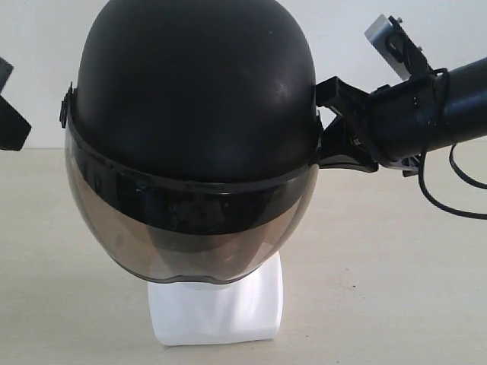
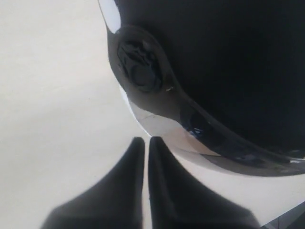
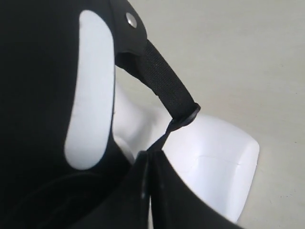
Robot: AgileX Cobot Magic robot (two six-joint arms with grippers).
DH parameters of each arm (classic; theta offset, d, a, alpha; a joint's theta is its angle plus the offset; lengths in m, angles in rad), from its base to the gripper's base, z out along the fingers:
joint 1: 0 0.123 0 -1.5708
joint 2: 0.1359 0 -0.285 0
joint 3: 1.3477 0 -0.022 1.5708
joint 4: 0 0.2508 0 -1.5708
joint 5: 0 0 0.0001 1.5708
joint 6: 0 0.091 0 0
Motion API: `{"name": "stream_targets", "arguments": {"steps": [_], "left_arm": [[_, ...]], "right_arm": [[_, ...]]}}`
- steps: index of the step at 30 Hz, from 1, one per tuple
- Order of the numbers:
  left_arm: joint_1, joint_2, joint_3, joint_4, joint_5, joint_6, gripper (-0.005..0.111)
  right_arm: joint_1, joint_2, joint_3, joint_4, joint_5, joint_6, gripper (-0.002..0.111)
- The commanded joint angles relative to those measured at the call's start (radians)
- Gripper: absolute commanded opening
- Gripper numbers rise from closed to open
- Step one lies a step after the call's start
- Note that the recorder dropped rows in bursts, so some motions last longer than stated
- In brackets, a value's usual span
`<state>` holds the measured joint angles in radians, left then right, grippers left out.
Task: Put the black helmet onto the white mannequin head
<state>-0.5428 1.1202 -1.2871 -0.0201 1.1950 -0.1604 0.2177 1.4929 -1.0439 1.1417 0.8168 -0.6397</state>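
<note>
black helmet [image 1: 190,84] sits down over the white mannequin head [image 1: 221,308] on the tabletop [image 1: 380,266]; i judge its shell stiff, bulky and slick, so the limp chin strap [image 3: 164,81] pinched in my right fingers [image 3: 176,191] offers the surer hold; left fingers [image 2: 119,191] pressed together, empty.

We read no lettering anywhere, black helmet [image 1: 190,91] unmarked to our eyes, white mannequin head [image 1: 217,312] likewise.

A pale beige tabletop [image 1: 396,289] runs back to a plain white wall [image 1: 338,30].
</note>
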Motion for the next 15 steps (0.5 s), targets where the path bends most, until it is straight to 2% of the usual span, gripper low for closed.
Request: {"name": "stream_targets", "arguments": {"steps": [1, 15], "left_arm": [[0.003, 0.032, 0.002, 0.004, -0.039, -0.004, 0.004], [0.003, 0.103, 0.002, 0.004, -0.08, 0.004, 0.004]], "right_arm": [[0.001, -0.006, -0.003, 0.079, 0.058, -0.016, 0.001], [0.001, -0.055, -0.005, 0.149, 0.064, -0.061, 0.001]]}}
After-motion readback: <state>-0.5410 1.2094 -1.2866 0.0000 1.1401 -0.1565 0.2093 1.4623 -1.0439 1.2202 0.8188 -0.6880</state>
